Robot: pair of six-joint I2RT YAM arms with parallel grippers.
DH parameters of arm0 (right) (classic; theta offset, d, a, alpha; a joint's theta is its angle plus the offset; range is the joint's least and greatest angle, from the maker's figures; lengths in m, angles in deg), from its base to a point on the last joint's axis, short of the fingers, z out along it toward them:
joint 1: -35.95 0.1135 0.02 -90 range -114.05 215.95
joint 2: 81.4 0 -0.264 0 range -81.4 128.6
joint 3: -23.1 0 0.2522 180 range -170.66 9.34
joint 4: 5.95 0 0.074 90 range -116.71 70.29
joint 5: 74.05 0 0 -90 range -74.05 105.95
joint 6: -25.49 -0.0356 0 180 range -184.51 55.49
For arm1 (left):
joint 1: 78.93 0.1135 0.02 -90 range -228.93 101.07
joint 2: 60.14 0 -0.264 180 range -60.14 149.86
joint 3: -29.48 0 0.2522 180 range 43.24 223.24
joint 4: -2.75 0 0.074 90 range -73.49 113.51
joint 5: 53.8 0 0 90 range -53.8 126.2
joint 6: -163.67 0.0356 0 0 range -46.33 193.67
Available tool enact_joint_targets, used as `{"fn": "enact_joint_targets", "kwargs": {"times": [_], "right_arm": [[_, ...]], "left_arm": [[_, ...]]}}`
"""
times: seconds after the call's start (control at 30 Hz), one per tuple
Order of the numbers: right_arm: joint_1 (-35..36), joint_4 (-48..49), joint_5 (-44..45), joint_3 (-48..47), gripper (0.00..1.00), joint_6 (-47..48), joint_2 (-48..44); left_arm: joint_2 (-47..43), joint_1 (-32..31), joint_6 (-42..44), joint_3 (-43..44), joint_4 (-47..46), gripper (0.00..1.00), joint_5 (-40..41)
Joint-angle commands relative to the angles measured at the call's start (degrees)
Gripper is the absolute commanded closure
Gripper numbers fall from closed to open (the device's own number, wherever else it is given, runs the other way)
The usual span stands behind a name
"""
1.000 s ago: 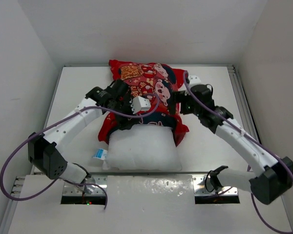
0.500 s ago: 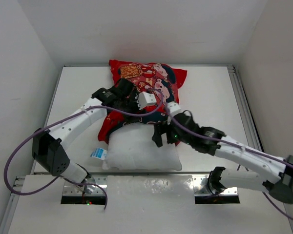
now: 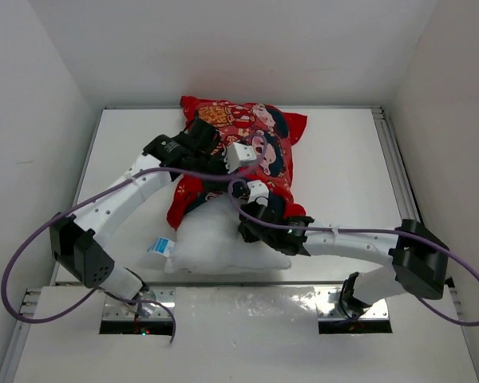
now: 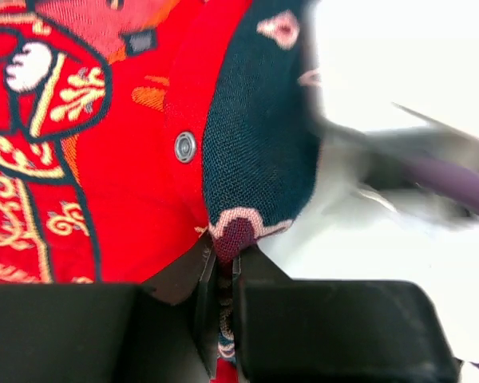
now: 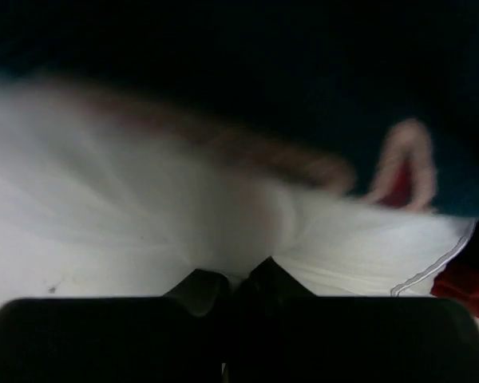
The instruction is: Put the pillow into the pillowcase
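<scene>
Left claw [image 4: 223,259]: shut tight, both jaws pinching a thin fold at the dark blue and pink edge of the pillowcase [image 4: 104,159]. Just past the fingertips, red cloth printed with gold patterns and a white cartoon paw, plus 1 small metal snap [image 4: 185,147] beside the dark blue patch. Beyond that edge, blurred white and a blurred purple cable [image 4: 455,179].

Right claw [image 5: 233,281]: fingertips almost together, pressed into the pillow [image 5: 104,207], with white cloth gathered in creases that run to the pinch. Blurred view, yet reads as a grip on the pillow's cover. Above the white, dark pillowcase cloth hanging over it; a strip of red at the lower right corner.

From above: 2 arms meeting over the middle of the table [image 3: 343,159]. Left arm [image 3: 120,199] stretched from the near left corner to the near end of the pillowcase. Right arm [image 3: 359,235] bent low across the near side, its wrist at the pillow's far right part. Pillowcase bunched at the far middle of the table, its near end lying over the far end of the pillow. Pillow squashed and lopsided near the table's front edge, mostly outside the case; cannot tell how much sits inside. Small blue-and-white tag [image 3: 160,249] sticking out at the pillow's near left corner.
</scene>
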Motion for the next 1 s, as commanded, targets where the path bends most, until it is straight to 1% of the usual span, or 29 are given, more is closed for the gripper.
{"fn": "enact_joint_targets", "kwargs": {"times": [0.0, 0.07, 0.13, 0.17, 0.2, 0.23, 0.27, 0.3, 0.33, 0.4, 0.43, 0.5, 0.53, 0.57, 0.6, 0.63, 0.67, 0.73, 0.77, 0.8, 0.83, 0.9, 0.93, 0.97], "right_arm": [[-5.48, 11.96, -1.35, 1.81, 1.00, -2.87, 1.87], [-7.60, 16.53, -0.48, 3.12, 1.00, -0.59, -1.99], [-7.87, 21.35, 3.29, 4.44, 1.00, 1.95, -6.03], [-7.96, 26.86, 5.31, 5.15, 1.00, 5.36, -10.23], [-8.04, 29.87, 8.90, 5.76, 1.00, 7.13, -12.18], [-8.13, 36.08, 10.33, 6.90, 1.00, 8.80, -13.85], [-8.22, 39.10, 11.38, 7.43, 1.00, 11.78, -16.57], [-7.87, 41.66, 14.53, 7.70, 1.00, 12.77, -17.55], [-7.70, 47.69, 16.04, 8.66, 1.00, 14.17, -18.08], [-6.64, 54.04, 19.20, 9.54, 1.00, 17.16, -18.44], [-6.38, 59.90, 21.65, 10.33, 1.00, 18.21, -17.83], [-5.50, 64.69, 25.70, 10.25, 1.00, 19.98, -13.73], [-5.32, 68.36, 30.68, 9.56, 1.00, 20.51, -11.78], [-4.97, 70.23, 33.69, 8.94, 1.00, 22.25, -9.76], [-5.23, 71.55, 36.68, 6.93, 1.00, 23.57, -5.04], [-5.75, 71.56, 44.71, 5.43, 1.00, 24.46, -2.47], [-7.41, 71.74, 49.58, 4.11, 1.00, 26.81, 0.34], [-9.79, 71.92, 58.02, 1.38, 1.00, 29.20, 7.01], [-11.98, 71.92, 59.80, 0.94, 1.00, 30.34, 8.44], [-12.61, 72.09, 60.95, 0.67, 1.00, 30.44, 9.50], [-12.88, 72.09, 61.14, 0.85, 1.00, 30.09, 10.20], [-12.88, 71.92, 53.80, 1.98, 1.00, 26.94, 10.12], [-12.88, 69.65, 49.41, 1.99, 1.00, 23.19, 10.04], [-13.23, 64.76, 39.88, 1.29, 1.00, 19.84, 9.86]], "left_arm": [[-5.02, -1.53, 1.38, 3.14, 3.24, 1.00, -6.63], [-6.16, -1.36, 2.52, 3.49, 4.82, 1.00, -5.32], [-6.78, -1.10, 3.22, 3.84, 5.88, 1.00, -4.53], [-7.30, -1.18, 3.66, 4.28, 6.32, 1.00, -3.83], [-7.48, -1.27, 4.19, 4.46, 6.93, 1.00, -3.38], [-7.83, -1.53, 4.28, 4.64, 6.94, 1.00, -3.12], [-8.27, -2.14, 4.54, 5.07, 6.94, 1.00, -3.12], [-8.45, -2.41, 4.63, 5.34, 6.50, 1.00, -3.46], [-8.36, -2.67, 4.63, 5.60, 6.24, 1.00, -3.99], [-8.27, -3.29, 4.90, 6.65, 5.89, 1.00, -6.36], [-7.93, -3.55, 5.51, 7.27, 6.15, 1.00, -7.33], [-6.96, -4.78, 6.82, 10.34, 7.63, 1.00, -9.61], [-6.26, -5.22, 7.18, 13.13, 8.16, 1.00, -10.75], [-6.08, -5.75, 7.44, 14.56, 9.04, 1.00, -13.29], [-5.82, -5.93, 8.05, 16.40, 9.74, 1.00, -14.62], [-5.47, -6.28, 8.84, 19.98, 10.53, 1.00, -17.76], [-5.37, -6.37, 9.90, 21.58, 12.72, 1.00, -19.10], [-6.42, -6.46, 12.27, 24.31, 14.75, 1.00, -20.34], [-7.12, -6.37, 13.15, 23.98, 16.07, 1.00, -19.82], [-9.05, -6.37, 14.64, 22.67, 16.25, 1.00, -19.21], [-10.28, -5.67, 15.00, 17.96, 15.73, 1.00, -17.55], [-12.31, -4.70, 15.70, 11.62, 12.93, 1.00, -16.31], [-13.62, -4.00, 15.71, 5.84, 10.83, 1.00, -14.91], [-13.81, -3.65, 15.62, 3.61, 9.85, 1.00, -14.20]]}}
